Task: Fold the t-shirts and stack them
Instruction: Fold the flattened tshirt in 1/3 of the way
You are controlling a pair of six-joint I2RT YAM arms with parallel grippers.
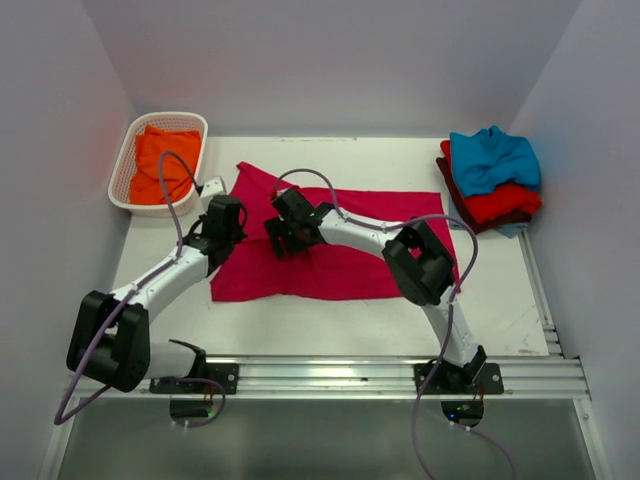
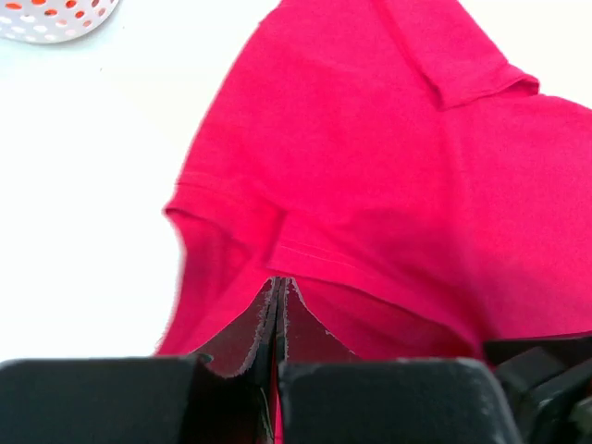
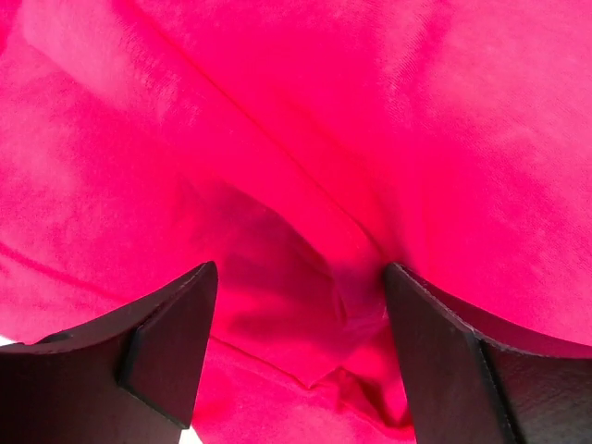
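The left arm [image 1: 170, 275] and right arm [image 1: 360, 232] cover part of the pink shirt [image 1: 340, 278], the maroon shirt [image 1: 449, 183] shows only an edge under the red shirt [image 1: 505, 202], and the basket [image 2: 51, 23] is cropped at a corner of the left wrist view.

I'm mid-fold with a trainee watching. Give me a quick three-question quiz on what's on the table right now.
1. True or false: the right fingers are shut.
2. Which shirt tops the pile at the far right corner? A orange, B blue, C pink.
3. Fill in: the orange shirt lies in the white ____.

Key
1. False: they stand open over a raised fold of the pink shirt.
2. B, the blue shirt.
3. basket.
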